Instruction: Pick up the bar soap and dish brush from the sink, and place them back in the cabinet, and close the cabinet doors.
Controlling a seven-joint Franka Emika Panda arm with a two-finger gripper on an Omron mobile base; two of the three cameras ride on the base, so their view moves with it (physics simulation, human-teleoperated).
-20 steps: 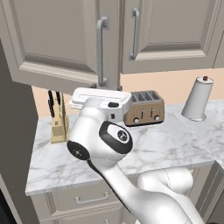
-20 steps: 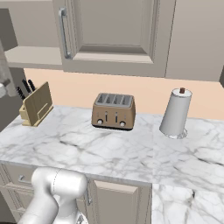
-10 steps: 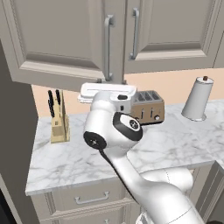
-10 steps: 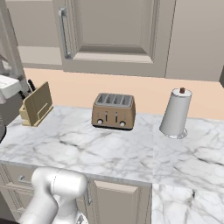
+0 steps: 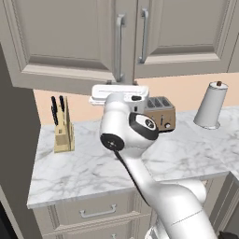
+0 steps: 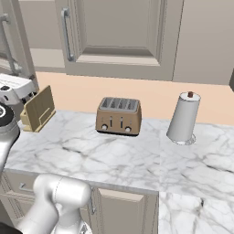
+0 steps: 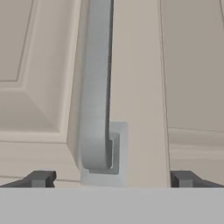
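The cabinet doors (image 5: 70,42) hang above the counter; the left one stands ajar and the right one (image 5: 186,32) is closed. My gripper (image 7: 111,179) is open just in front of the left door, its fingertips (image 7: 39,178) either side of the lower end of the vertical silver bar handle (image 7: 96,96) without touching it. In the left base view the hand (image 5: 119,92) is raised just below that handle (image 5: 120,46). The bar soap, the dish brush and the sink are out of view.
On the marble counter (image 5: 93,168) stand a knife block (image 5: 62,130), a toaster (image 6: 119,115) and a paper towel roll (image 6: 184,119). A dark tall panel (image 5: 14,163) borders the left. Drawers (image 5: 93,212) sit below the counter.
The arm has swung upward and rightward, bringing the hand up under the left cabinet door's handle; it has come into the right base view's left edge. The gripper stayed open.
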